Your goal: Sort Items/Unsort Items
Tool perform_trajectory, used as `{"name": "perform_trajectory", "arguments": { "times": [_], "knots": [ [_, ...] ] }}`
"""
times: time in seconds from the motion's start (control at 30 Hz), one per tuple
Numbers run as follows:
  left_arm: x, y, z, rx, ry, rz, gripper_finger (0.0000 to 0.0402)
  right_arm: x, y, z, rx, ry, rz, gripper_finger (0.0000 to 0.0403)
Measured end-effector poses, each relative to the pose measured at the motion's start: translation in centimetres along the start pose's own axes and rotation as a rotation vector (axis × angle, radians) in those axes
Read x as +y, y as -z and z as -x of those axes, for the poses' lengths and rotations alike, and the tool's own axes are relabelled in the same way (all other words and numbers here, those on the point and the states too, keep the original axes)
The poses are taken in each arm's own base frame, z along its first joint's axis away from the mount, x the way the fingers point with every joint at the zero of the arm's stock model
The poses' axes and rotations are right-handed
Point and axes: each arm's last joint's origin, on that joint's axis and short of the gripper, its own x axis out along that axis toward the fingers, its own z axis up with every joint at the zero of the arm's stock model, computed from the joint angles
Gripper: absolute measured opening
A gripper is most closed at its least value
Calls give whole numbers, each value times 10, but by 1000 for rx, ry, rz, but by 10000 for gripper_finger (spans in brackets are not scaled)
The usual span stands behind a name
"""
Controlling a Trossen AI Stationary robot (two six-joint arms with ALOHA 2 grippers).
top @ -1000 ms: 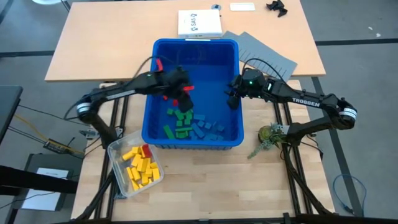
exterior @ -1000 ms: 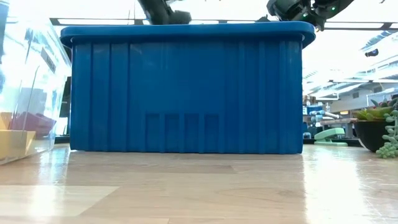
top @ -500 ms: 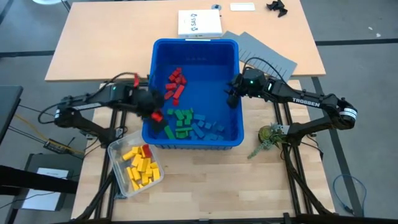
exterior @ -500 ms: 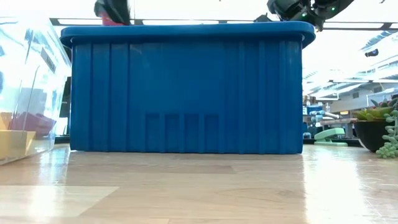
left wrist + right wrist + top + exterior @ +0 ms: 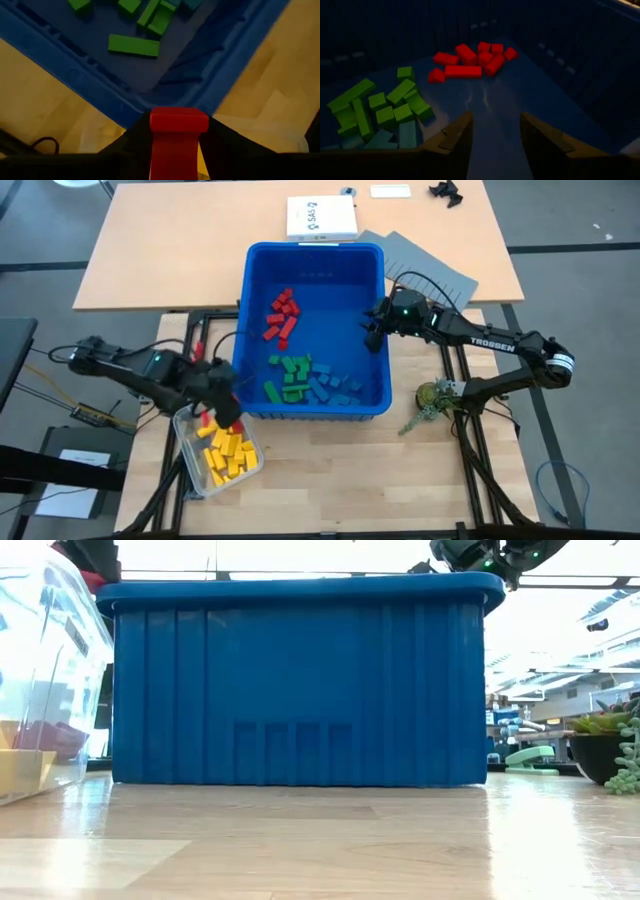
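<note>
Red block (image 5: 178,137) sits pinched between the fingers of the left gripper (image 5: 222,408), which hangs over the clear tub (image 5: 190,465) beside the blue bin (image 5: 243,300); that tub holds yellow blocks (image 5: 228,452) and one red piece. Right gripper (image 5: 496,131) waits above the bin near its right wall, jaws parted and holding nothing. On the bin floor lie a red cluster (image 5: 282,316), a green cluster (image 5: 291,375) and blue blocks (image 5: 335,387). These bricks look light, rigid and smooth, so they should not crush but may slip or twist if pinched at a corner. Best grip is probably across the two flat long faces near the middle; wedges want their parallel sides, not the slope
</note>
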Motion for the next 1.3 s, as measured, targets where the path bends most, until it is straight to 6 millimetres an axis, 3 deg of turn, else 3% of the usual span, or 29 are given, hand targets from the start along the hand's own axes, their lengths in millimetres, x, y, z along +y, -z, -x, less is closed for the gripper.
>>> {"name": "perform_trajectory", "arguments": {
  "times": [0.17,0.43,0.7,0.83,0.97,1.13,1.3],
  "knots": [
    [-6,7,2,-10,4,-37,139,0,0,0,0,0,1,162],
    [-6,1,23,-71,14,-38,139,0,0,0,0,1,10,162],
    [-5,11,37,64,104,100,139,0,0,0,2,0,9,162],
    [-5,23,35,143,57,175,139,0,0,0,2,0,0,162],
    [-6,36,15,197,-3,144,140,0,0,0,5,0,-25,162],
    [-1,44,-5,194,-92,179,198,0,1,0,11,0,-16,162],
    [-2,44,-3,216,-78,187,257,0,1,0,10,0,-14,162]
  ]
}}
